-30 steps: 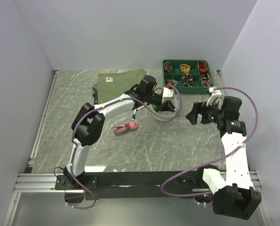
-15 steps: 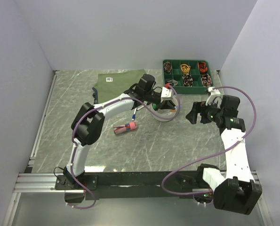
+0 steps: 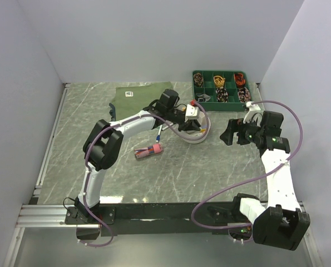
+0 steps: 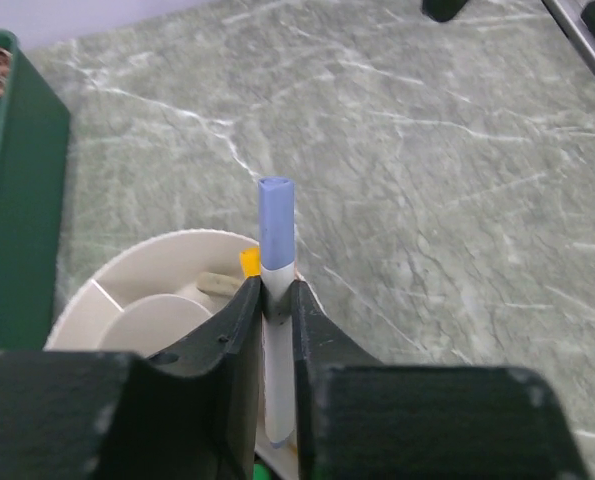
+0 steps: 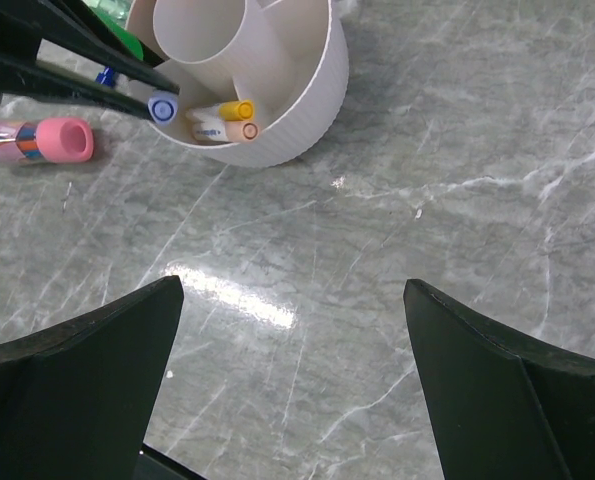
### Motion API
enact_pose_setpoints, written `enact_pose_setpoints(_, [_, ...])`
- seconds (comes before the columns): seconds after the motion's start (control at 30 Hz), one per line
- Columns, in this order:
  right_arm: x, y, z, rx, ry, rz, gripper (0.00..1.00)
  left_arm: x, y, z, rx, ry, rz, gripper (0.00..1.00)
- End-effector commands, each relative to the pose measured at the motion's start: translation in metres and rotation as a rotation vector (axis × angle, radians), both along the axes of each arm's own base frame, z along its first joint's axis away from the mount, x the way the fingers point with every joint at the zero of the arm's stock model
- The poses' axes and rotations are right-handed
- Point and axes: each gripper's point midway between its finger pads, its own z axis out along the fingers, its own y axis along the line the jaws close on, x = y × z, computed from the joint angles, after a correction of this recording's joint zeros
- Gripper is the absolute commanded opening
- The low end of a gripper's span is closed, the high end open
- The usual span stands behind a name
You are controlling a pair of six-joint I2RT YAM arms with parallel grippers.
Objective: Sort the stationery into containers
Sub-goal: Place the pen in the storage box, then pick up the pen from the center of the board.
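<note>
Over the white tub's point(image 4: 182, 238) rim, the left claw point(image 4: 277, 300) pinches a blue-capped pen point(image 4: 277, 215) between nearly closed jaws. The pen's long axis is upright and its lower end points down into an outer compartment. Right of the tub, the right claw point(image 3: 230, 132) hangs wide open and empty. Left of the tub, a pink-capped tube of coloured pens lies on the worktop point(image 3: 210, 167), nearer the left arm.

A glossy, marble-veined desk point(image 5: 457, 230) throws back the light, against the matt, ribbed white plastic of the tub point(image 5: 312, 95), the smooth plastic blue-capped pen point(image 4: 277, 215), the olive cloth and the dark green plastic tray point(image 3: 221, 72).
</note>
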Motion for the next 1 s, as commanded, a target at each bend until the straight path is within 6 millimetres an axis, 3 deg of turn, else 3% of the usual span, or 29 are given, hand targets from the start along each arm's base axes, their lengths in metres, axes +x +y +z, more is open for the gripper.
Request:
enact_pose_setpoints(0.0, [0.013,-0.006,0.023,-0.016,-0.071,-0.011,1.00,-0.009,0.002,0.006,-0.018,-0.017,-0.040,0.24])
enact_pose_setpoints(0.2, [0.015,-0.006,0.026,-0.018,-0.074,-0.008,1.00,-0.011,0.004,0.019,-0.046,-0.034,-0.027,0.36])
enact_pose_setpoints(0.37, [0.018,-0.006,0.030,-0.013,-0.082,-0.010,1.00,-0.008,0.008,0.059,-0.091,-0.097,0.018,0.43])
enact_pose_setpoints(0.47, [0.020,-0.007,0.034,-0.022,-0.095,-0.008,1.00,-0.004,0.024,0.092,-0.095,-0.163,0.109,0.46])
enact_pose_setpoints(0.5, [0.020,-0.007,0.034,-0.025,-0.096,-0.005,1.00,0.005,0.034,0.097,-0.079,-0.185,0.172,0.46])
enact_pose_setpoints(0.57, [0.023,-0.008,0.032,-0.026,-0.099,-0.005,1.00,0.003,0.054,0.114,-0.074,-0.216,0.240,0.50])
enact_pose_setpoints(0.8, [0.041,-0.006,0.039,-0.001,-0.151,0.007,1.00,0.016,0.139,0.095,0.116,-0.248,0.396,0.55])
enact_pose_setpoints(0.87, [0.043,-0.004,0.045,0.000,-0.172,0.028,1.00,0.010,0.156,0.085,0.175,-0.265,0.335,0.55])
enact_pose_setpoints(0.93, [0.046,-0.005,0.046,-0.007,-0.175,0.035,1.00,0.018,0.177,0.084,0.210,-0.292,0.282,0.56])
enact_pose_setpoints(0.97, [0.047,-0.005,0.045,-0.008,-0.174,0.038,1.00,0.007,0.187,0.071,0.252,-0.316,0.174,0.56])
